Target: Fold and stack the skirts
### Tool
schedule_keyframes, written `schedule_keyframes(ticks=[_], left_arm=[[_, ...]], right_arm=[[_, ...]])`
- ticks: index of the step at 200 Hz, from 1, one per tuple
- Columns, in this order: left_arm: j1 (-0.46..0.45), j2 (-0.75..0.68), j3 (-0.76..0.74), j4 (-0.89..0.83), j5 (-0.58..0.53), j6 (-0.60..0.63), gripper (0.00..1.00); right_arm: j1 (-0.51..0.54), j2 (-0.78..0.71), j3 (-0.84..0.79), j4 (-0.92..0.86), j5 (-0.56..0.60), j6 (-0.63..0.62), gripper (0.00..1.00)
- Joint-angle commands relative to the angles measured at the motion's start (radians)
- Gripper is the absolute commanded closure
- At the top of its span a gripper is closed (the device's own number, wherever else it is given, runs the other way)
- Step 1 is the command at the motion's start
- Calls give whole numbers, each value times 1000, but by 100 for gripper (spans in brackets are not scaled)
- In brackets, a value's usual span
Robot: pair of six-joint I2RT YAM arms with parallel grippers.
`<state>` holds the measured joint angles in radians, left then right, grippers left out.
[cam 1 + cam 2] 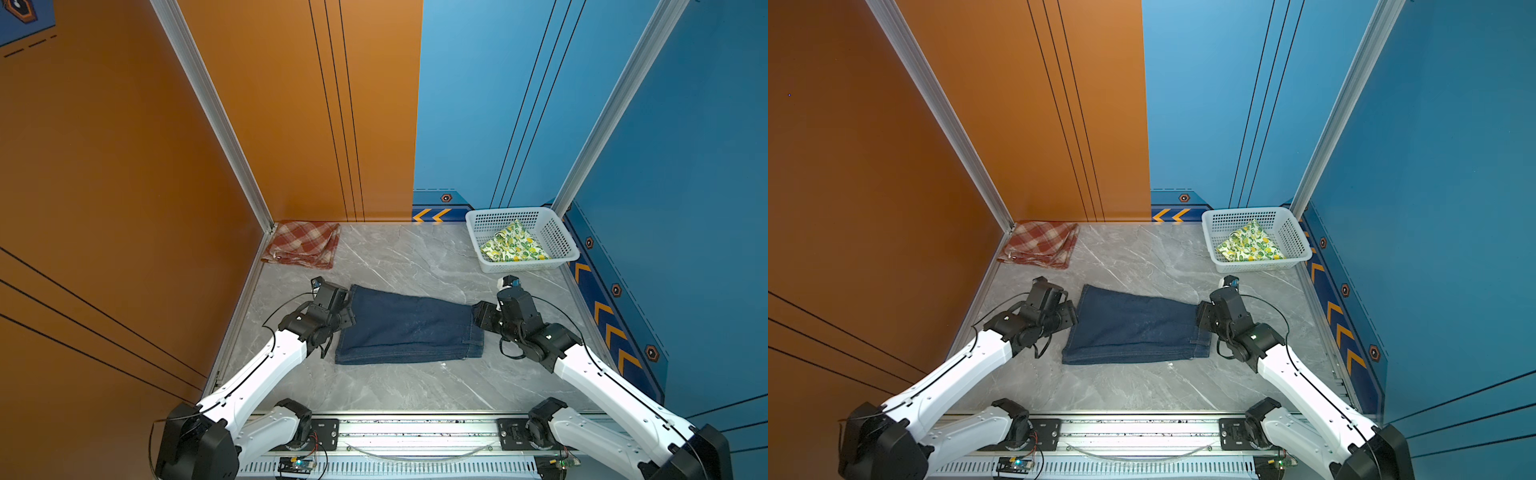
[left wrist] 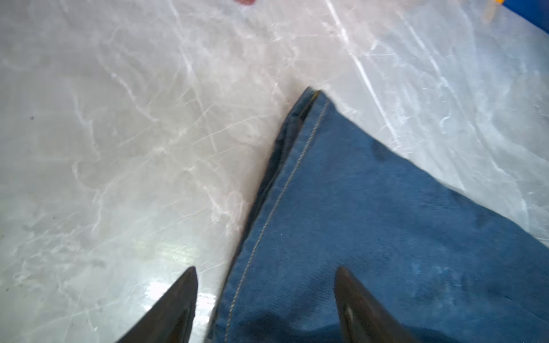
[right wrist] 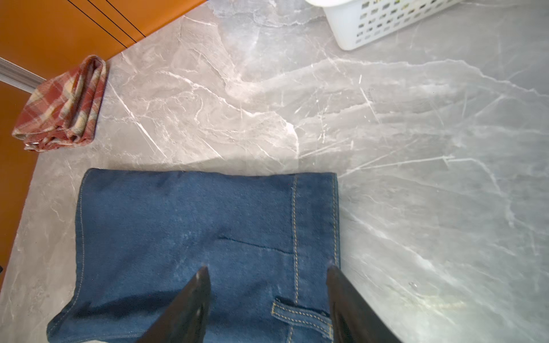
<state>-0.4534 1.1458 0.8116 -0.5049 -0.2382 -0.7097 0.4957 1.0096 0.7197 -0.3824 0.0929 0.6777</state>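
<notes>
The dark blue denim skirt [image 1: 407,328] [image 1: 1133,328] lies folded flat mid-table. My left gripper [image 2: 266,268] [image 1: 345,309] is open at its left edge, one finger over the marble and one over the denim [image 2: 386,237]. At the waistband end my right gripper [image 3: 267,268] [image 1: 478,316] is open too, one finger above the denim [image 3: 193,237] and one at its edge, holding nothing. The red-and-cream plaid skirt [image 1: 303,245] [image 1: 1040,245] [image 3: 62,107] sits folded in the far left corner. The lemon-print skirt [image 1: 515,245] [image 1: 1250,245] lies in the basket.
The white perforated basket [image 1: 559,239] [image 1: 1291,239] [image 3: 371,26] stands at the far right corner. Orange and blue walls close in the grey marble table [image 1: 415,257] on three sides. The arms' base rail [image 1: 415,432] runs along the near edge.
</notes>
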Motion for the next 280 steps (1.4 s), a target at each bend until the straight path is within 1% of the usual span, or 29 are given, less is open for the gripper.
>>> schedule_keyframes(ticks=[1,19,42,45,55,59,79,104,118,155,166,168,207,240,280], left_arm=[[-57,129,80,89,35,29,26],[-107,262,161,154,67,19,26],[-149,403,212,268,110,-6,27],[-151,418,244,280,120,-13,27],[-160,468,272,308,133,-38,27],[-164,482,282,350,143,-50,27],[-184,543,310,452,166,-102,28],[-197,610,325,545,177,-158,30],[-200,640,308,604,187,-182,31],[-199,714,241,776,217,-221,31],[-196,733,225,837,222,-216,32],[-194,735,202,847,222,-216,32],[-172,775,118,980,226,-196,32],[-130,788,62,1034,233,-155,33],[-48,802,6,1115,306,-120,34]], right_arm=[[18,98,51,121,-13,27,37],[49,181,70,232,-2,86,38],[96,267,71,388,79,157,39],[102,278,70,408,96,166,39],[115,311,69,468,130,200,40],[118,326,68,492,140,213,40],[136,391,57,605,189,278,41],[149,459,29,713,230,357,42],[152,484,6,765,244,393,43],[151,546,-50,875,234,428,43],[147,567,-76,917,236,439,43],[147,569,-81,926,236,439,43],[127,644,-145,1032,227,433,43],[83,710,-211,1131,187,407,44],[29,767,-285,1240,140,360,44]])
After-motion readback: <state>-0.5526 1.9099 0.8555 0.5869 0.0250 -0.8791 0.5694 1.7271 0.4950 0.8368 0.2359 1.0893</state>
